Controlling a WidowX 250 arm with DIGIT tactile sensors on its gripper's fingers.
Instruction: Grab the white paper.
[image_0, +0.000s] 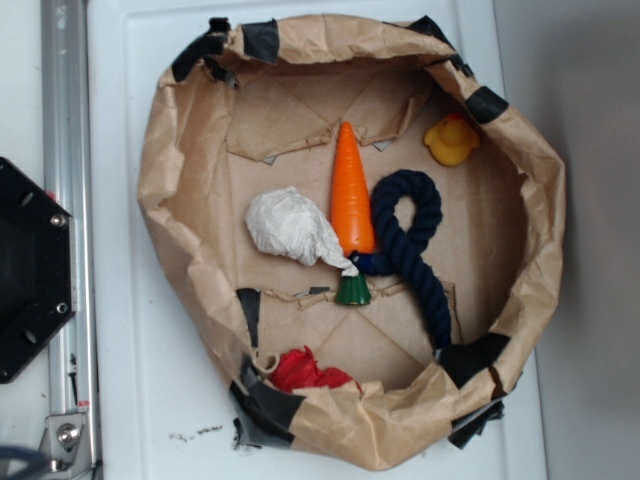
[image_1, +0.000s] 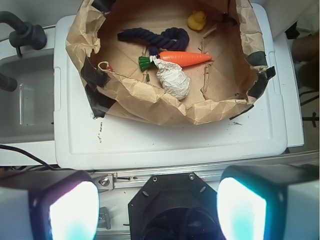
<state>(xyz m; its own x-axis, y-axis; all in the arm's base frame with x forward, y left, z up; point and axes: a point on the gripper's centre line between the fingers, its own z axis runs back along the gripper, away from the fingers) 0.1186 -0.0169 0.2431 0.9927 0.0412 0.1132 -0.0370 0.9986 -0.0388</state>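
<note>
Overhead, we see a brown paper nest (image_0: 180, 200) with patches of black tape (image_0: 262, 40) on its rim, resting on a white plastic lid (image_0: 130, 80); the white paper (image_0: 292, 228) lies on the nest floor, left of centre in the exterior view, its tapering end pointing toward the green base (image_0: 352, 291) of the orange carrot toy (image_0: 352, 195) and touching or nearly touching it; the carrot lies just beside the wad, tip toward the far rim; a dark blue rope (image_0: 408, 225) loops beside the carrot on its other side; a yellow rubber duck (image_0: 450, 140) sits near the rim, well apart from the wad; a red wrinkled cloth (image_0: 305, 370) is tucked against the near wall; in the wrist view, we see the gripper (image_1: 157, 212) with its two fingers (image_1: 72, 210) spread wide, holding nothing, over the black robot base (image_1: 175, 210) and well apart from the white paper (image_1: 172, 80), which sits inside the nest behind its near wall.
</note>
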